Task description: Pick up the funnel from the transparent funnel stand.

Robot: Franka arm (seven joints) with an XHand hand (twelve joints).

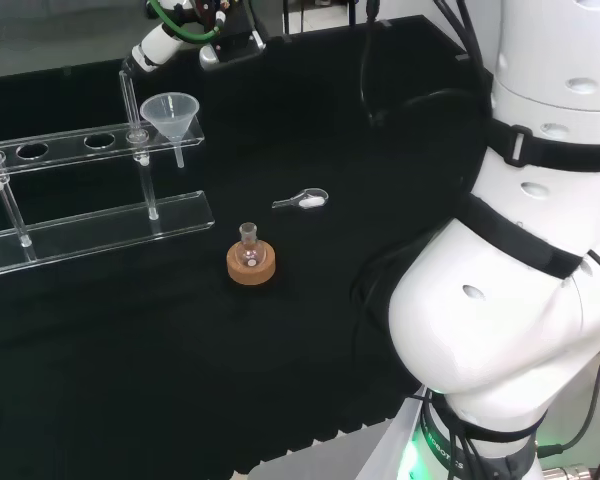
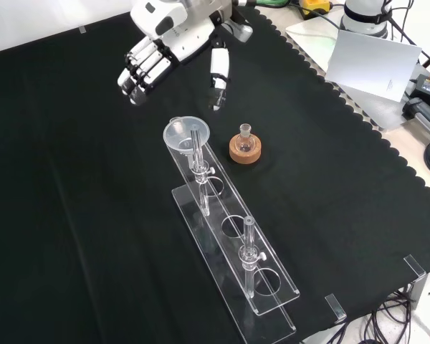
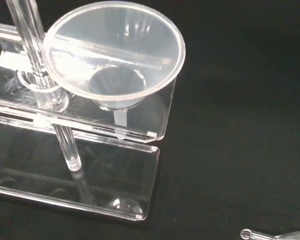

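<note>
Clear funnel (image 1: 170, 112) upright in stand's (image 1: 100, 232) end hole

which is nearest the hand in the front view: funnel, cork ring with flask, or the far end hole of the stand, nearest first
1. funnel, just below the hand, at the stand's upper end.
2. cork ring with its flask, lower and to the funnel's right.
3. end hole, at the stand's lower end, farthest.

Can't make out what's in the small flask (image 2: 244, 134), and the stand (image 1: 80, 240) runs off the head view's left edge.
</note>
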